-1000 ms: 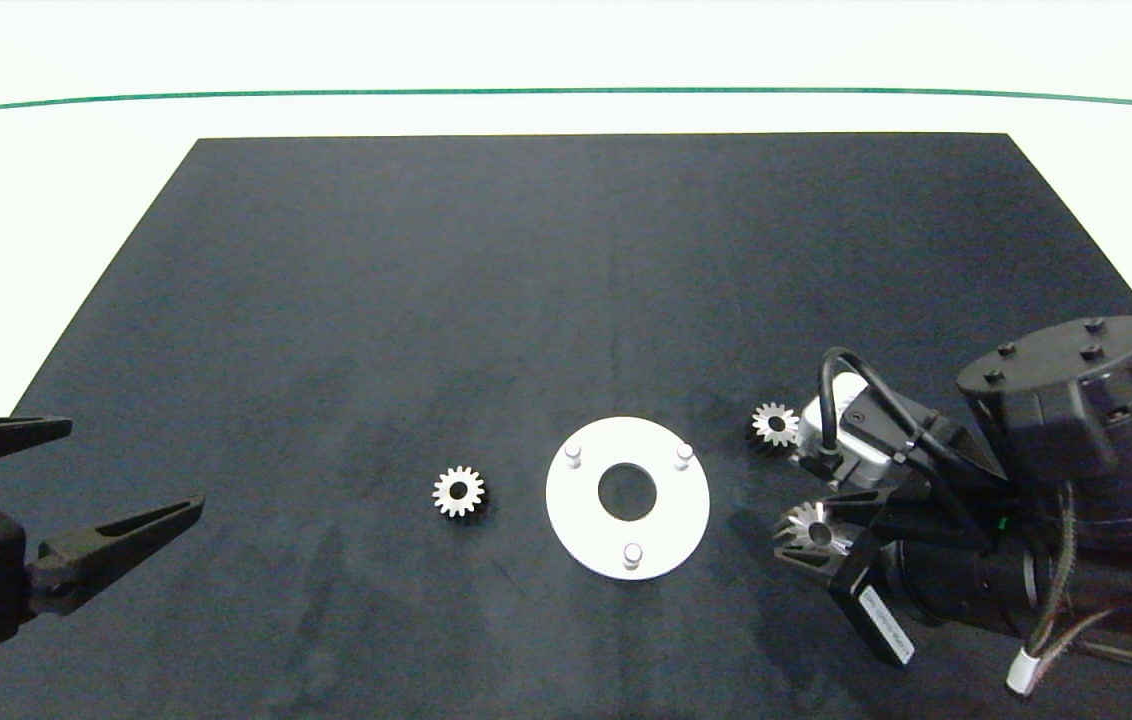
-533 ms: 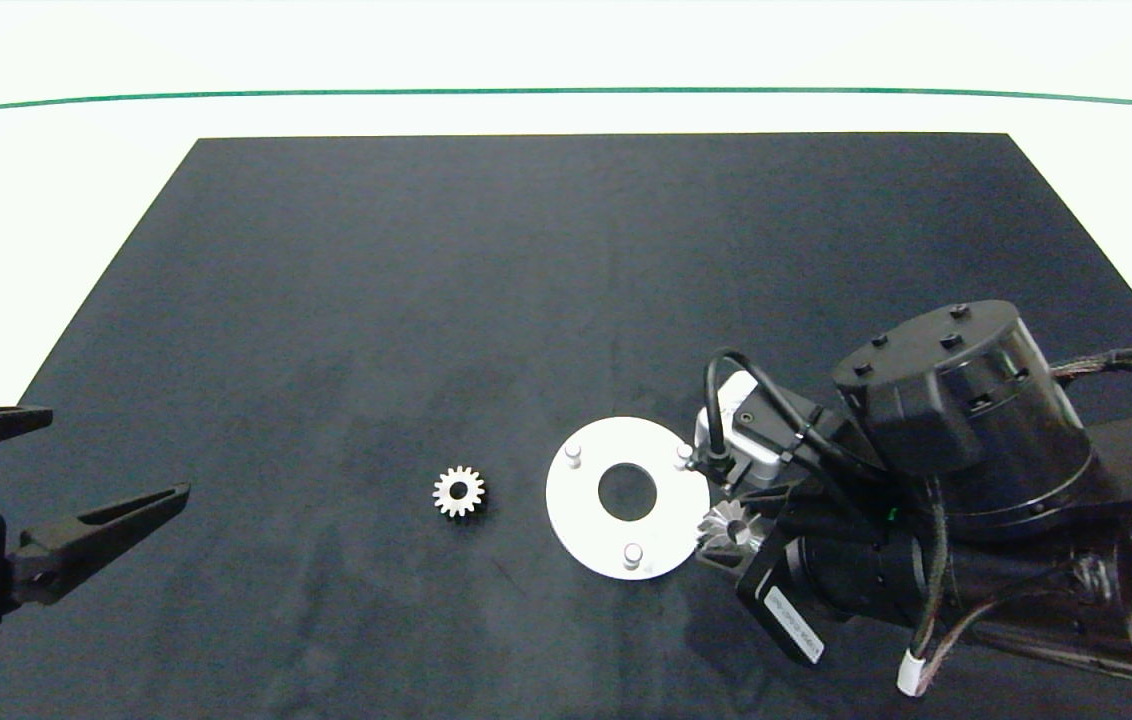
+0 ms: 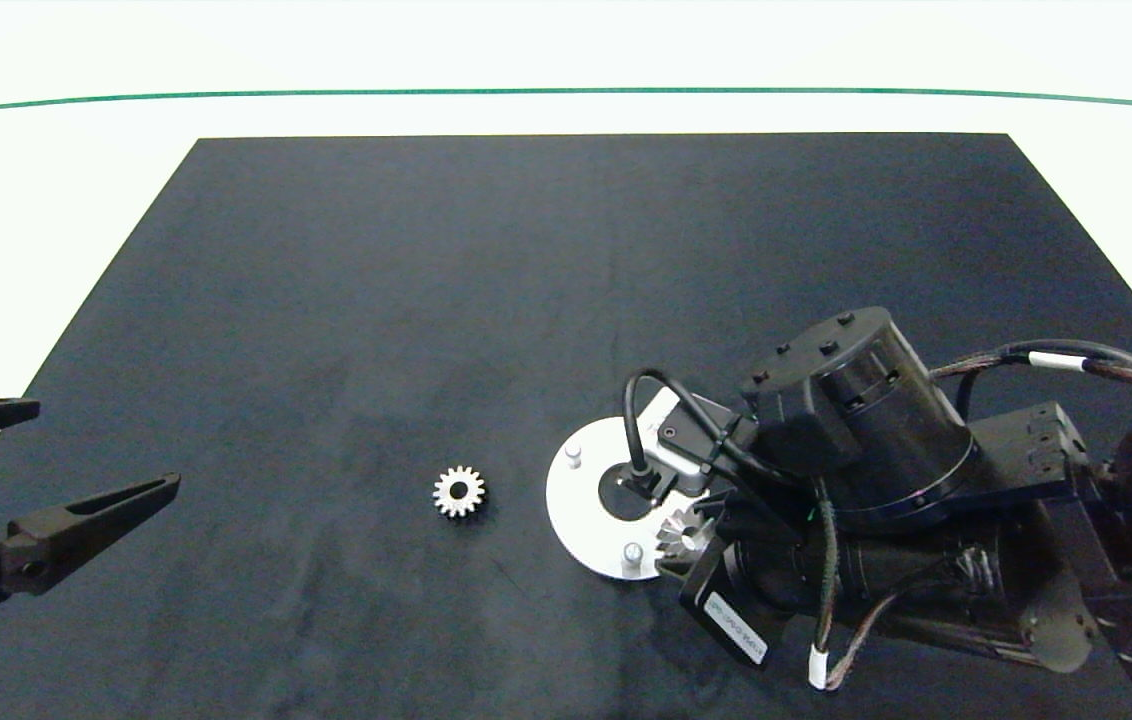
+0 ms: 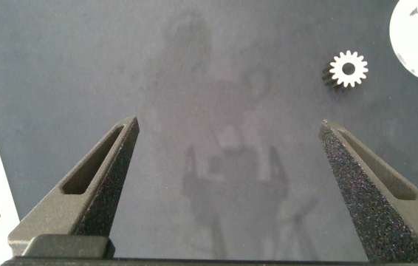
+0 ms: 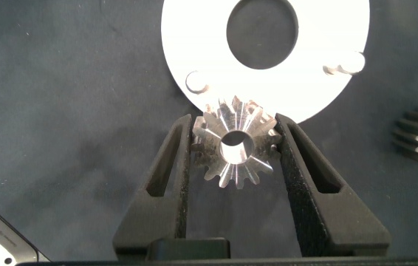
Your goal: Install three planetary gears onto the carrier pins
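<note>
Over disc (image 3: 576,500) edge: right claw (image 5: 233,140) grips gear (image 5: 235,144), first install; next, centre bore over pin (image 5: 194,81). Left claw (image 4: 227,133) open, idle.

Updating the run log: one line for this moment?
right hand: shut on planetary gear, at carrier disc edge | left hand: open, parked | pins: none loaded

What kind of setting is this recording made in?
Probably a lab bench for robot assembly trials: a dark mat on a white table, a white carrier disc with pins, loose gears, and nothing domestic in view.
</note>
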Controlling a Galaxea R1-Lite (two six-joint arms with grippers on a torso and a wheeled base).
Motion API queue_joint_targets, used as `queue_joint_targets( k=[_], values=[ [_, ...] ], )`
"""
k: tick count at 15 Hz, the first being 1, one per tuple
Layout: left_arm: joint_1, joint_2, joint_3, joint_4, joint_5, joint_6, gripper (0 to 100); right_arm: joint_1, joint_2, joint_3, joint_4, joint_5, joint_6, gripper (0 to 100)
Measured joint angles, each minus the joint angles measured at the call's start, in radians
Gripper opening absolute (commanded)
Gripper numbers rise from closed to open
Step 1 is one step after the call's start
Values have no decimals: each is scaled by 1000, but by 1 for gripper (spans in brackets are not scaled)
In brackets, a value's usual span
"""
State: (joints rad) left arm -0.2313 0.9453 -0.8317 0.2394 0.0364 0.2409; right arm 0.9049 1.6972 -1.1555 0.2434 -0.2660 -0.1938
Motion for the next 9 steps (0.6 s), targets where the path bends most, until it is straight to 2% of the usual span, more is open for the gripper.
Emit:
queue_joint_targets(
  k=[2,9],
  values=[
    [1,-1,-1,0,0,0,100,1,17,-5,-3,-1,-19,10],
    [1,-6,-1,0,-3,0,100,6,66,-61,-2,-1,-33,10]
  ],
)
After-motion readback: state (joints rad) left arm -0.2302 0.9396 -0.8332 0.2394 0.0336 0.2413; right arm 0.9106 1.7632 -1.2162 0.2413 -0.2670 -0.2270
